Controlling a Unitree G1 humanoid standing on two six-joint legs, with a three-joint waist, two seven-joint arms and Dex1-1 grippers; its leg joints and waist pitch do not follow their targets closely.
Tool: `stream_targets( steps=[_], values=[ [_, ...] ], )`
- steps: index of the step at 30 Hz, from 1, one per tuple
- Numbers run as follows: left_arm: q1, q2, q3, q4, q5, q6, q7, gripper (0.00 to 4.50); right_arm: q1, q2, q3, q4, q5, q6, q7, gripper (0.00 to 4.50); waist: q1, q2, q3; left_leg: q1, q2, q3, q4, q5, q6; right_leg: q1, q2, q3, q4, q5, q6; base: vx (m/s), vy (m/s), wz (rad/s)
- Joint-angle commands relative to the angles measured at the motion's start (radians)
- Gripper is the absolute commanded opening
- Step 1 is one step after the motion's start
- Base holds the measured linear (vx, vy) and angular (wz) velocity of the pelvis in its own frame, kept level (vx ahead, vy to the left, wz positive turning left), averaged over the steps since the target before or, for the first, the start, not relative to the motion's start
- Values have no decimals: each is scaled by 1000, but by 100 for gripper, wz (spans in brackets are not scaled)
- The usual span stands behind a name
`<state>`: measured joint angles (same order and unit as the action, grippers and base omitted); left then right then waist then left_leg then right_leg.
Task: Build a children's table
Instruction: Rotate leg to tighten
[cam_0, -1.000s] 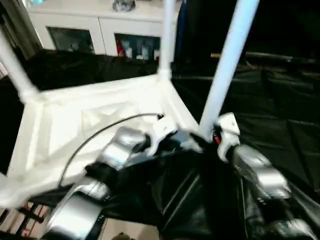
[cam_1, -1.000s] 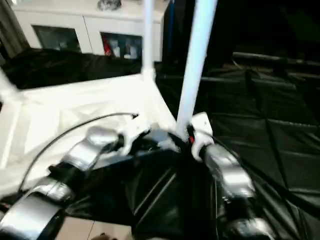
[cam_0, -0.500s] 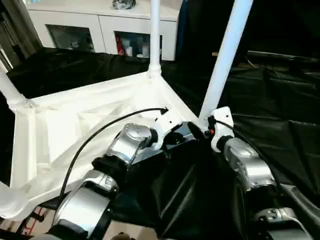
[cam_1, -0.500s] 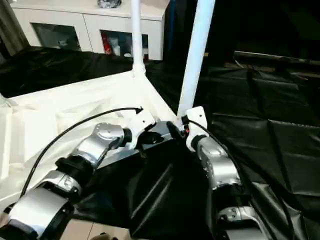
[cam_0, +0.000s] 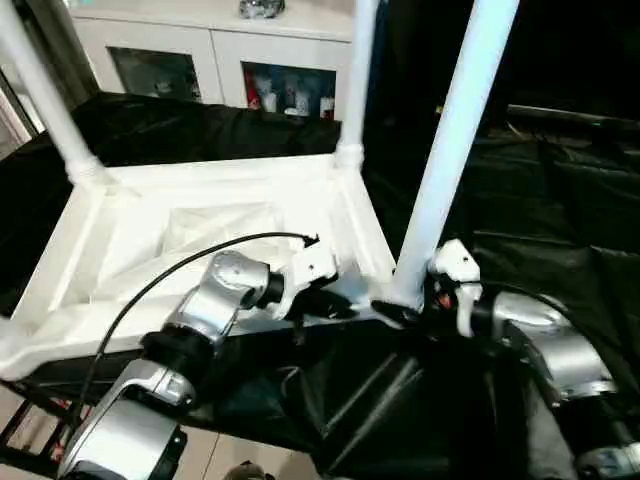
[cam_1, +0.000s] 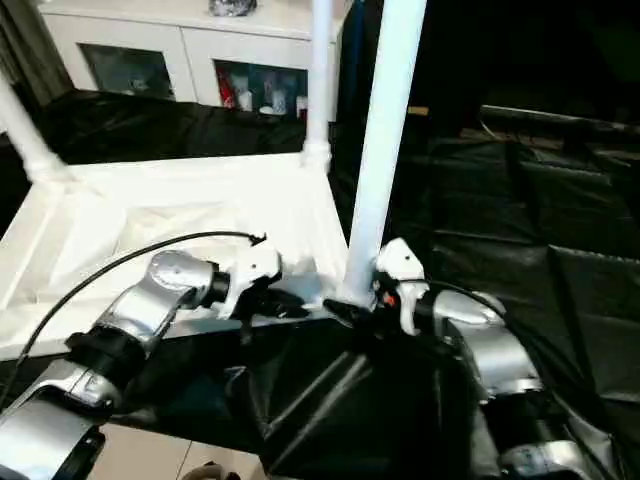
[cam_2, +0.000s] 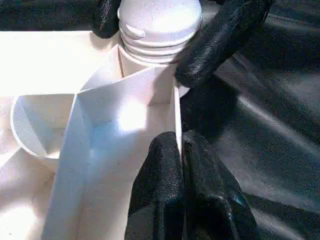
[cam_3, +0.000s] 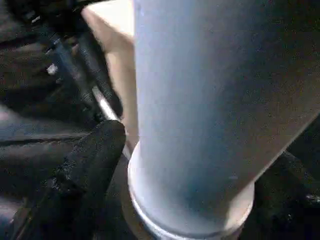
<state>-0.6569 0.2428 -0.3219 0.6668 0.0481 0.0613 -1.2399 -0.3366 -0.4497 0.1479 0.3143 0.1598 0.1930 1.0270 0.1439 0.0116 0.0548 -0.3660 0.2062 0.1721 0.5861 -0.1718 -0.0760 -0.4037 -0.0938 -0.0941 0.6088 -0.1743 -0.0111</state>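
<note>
Both grippers work one corner: left gripper (cam_2: 181, 165) pinches the tabletop (cam_0: 150, 235) rim, right gripper (cam_2: 165, 37) spans the leg (cam_0: 450, 150).

light: even overhead, head views bright | glare: washes out the tabletop (cam_0: 210, 215) ribs, hot spot in left wrist view | shadow: black cloth (cam_0: 560, 210) swallows detail | blur: leg (cam_3: 200, 100) soft, dim in right wrist view

Worktop (cam_0: 560, 230) w/ wrinkled black cloth (cam_1: 560, 300) draped over it. Directly on it: white plastic tabletop (cam_0: 200, 230), upside down, ribbed side up, near corner at the front edge. Legs (cam_0: 455, 150) stand up from its corners.
</note>
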Motion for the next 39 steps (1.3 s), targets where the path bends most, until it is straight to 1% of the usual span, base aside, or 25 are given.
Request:
stream_targets(
  steps=[1,3,4,9,11,12,13,17,20,22,23,24,25,26,27,28,29,30,31,33,34,35,36,37,39],
  values=[
    [8,10,-14,-56,-27,-14,-52,0,20,-26,22,-44,16,12,63,381,3,-12,-64,7,31,-5,-74,-264,44,54,-64,52,-84,-299,-179,0,0,0],
    [17,26,-13,-78,-33,-4,-74,0,31,-44,26,-61,21,22,89,381,4,-13,-66,7,31,-4,-73,-249,48,53,-62,52,-81,-275,-184,0,0,0],
    [18,27,-13,-79,-34,-3,-75,0,31,-44,26,-62,21,23,89,356,4,-13,-65,5,30,-4,-73,-245,49,53,-62,51,-80,-270,-188,0,0,0],
    [27,45,-11,-97,-42,5,-96,0,32,-36,24,-75,43,43,100,328,4,-14,-64,5,28,-4,-73,-250,42,52,-63,51,-83,-296,-183,0,0,0],
    [33,51,-13,-109,-46,13,-102,0,38,-34,32,-87,54,55,114,303,4,-14,-65,6,30,-5,-74,-248,40,52,-63,51,-82,-301,-179,0,0,0],
    [33,51,-13,-109,-46,13,-102,0,38,-34,32,-87,54,55,114,303,3,-15,-64,5,29,-5,-74,-248,41,52,-63,51,-82,-299,-179,0,0,0],
    [36,53,-15,-115,-48,17,-105,0,41,-32,35,-94,58,61,118,283,4,-16,-65,5,29,-4,-73,-243,40,53,-64,51,-82,-294,-178,0,0,0],
    [41,54,-14,-123,-51,28,-103,0,54,-20,37,-108,74,78,114,276,4,-15,-64,5,29,-4,-73,-242,40,52,-64,51,-82,-292,-181,0,0,0],
    [12,19,12,-71,-19,45,31,0,44,50,10,-56,33,70,-42,273,0,-14,-63,5,27,-6,-76,-255,28,49,-64,50,-86,-324,-171,0,0,0],
    [-21,-7,31,-18,2,62,126,0,15,112,-9,14,-16,78,-199,273,-10,-16,-59,5,21,-8,-79,-277,1,48,-61,46,-90,-388,-151,0,0,0],
    [-32,-16,35,0,8,65,154,0,5,134,-18,37,-28,83,-251,273,-13,-13,-58,3,19,-10,-80,-289,-6,48,-63,44,-93,-420,-140,0,0,0],
    [-39,-21,38,11,12,69,174,0,-2,149,-24,51,-32,85,-280,273,-14,-16,-58,6,18,-10,-79,-298,-11,49,-64,42,-99,-450,-127,0,0,0],
    [-65,-47,52,47,18,85,238,0,-25,203,-46,94,-40,92,-379,272,-16,-16,-60,13,18,-8,-76,-295,-7,44,-66,47,-105,-461,-115,0,0,0],
    [-93,-79,67,80,18,100,301,0,-52,260,-67,134,-39,111,-472,272,-22,-14,-58,12,18,-9,-78,-299,-8,41,-63,47,-104,-454,-120,0,0,0],
    [-93,-79,67,80,18,100,301,0,-52,260,-67,134,-39,111,-472,272,-25,-12,-58,12,17,-10,-79,-310,-13,40,-62,45,-103,-462,-121,0,0,0],
    [-123,-122,80,111,15,113,369,0,-90,321,-87,189,-39,117,-573,272,-28,-17,-61,11,18,-12,-80,-308,-15,43,-64,44,-103,-457,-118,0,0,0],
    [-127,-128,81,115,15,114,379,0,-97,329,-89,198,-40,115,-585,272,-30,-14,-61,11,19,-12,-80,-296,-17,43,-65,47,-100,-427,-129,0,0,0],
    [-138,-143,85,126,15,116,405,0,-112,347,-92,220,-43,110,-618,272,-30,-14,-61,11,19,-12,-80,-296,-17,43,-65,47,-100,-427,-129,0,0,0],
    [-152,-172,84,139,14,115,431,0,-145,382,-96,263,-50,104,-674,272,-31,-14,-64,8,19,-11,-79,-281,-16,45,-63,47,-94,-372,-143,0,0,0],
    [-154,-183,81,140,11,113,430,0,-157,393,-87,275,-55,96,-673,272,-30,-12,-66,8,19,-9,-77,-261,-10,48,-62,49,-89,-316,-157,0,0,0],
    [-159,-193,80,149,11,109,433,0,-167,404,-85,287,-65,87,-678,272,-30,-14,-69,5,19,-7,-75,-238,-2,51,-61,50,-82,-262,-168,0,0,0],
    [-161,-198,75,153,13,100,426,0,-172,415,-85,290,-57,89,-655,328,-29,-14,-70,6,18,-5,-73,-226,3,50,-60,51,-81,-239,-173,0,0,0],
    [-161,-198,75,153,13,100,426,0,-172,415,-85,290,-57,89,-655,328,-28,-14,-70,6,17,-4,-72,-218,8,51,-60,52,-80,-223,-178,0,0,0],
    [-163,-201,74,159,16,89,425,0,-175,422,-83,289,-54,89,-638,342,-25,-15,-72,2,16,-3,-70,-179,22,57,-59,51,-73,-167,-191,0,0,0],
    [-161,-199,72,162,13,80,406,0,-180,427,-83,290,-55,80,-620,359,-25,-16,-69,0,15,-2,-71,-176,30,59,-60,49,-75,-179,-191,0,0,0]
  ],
)
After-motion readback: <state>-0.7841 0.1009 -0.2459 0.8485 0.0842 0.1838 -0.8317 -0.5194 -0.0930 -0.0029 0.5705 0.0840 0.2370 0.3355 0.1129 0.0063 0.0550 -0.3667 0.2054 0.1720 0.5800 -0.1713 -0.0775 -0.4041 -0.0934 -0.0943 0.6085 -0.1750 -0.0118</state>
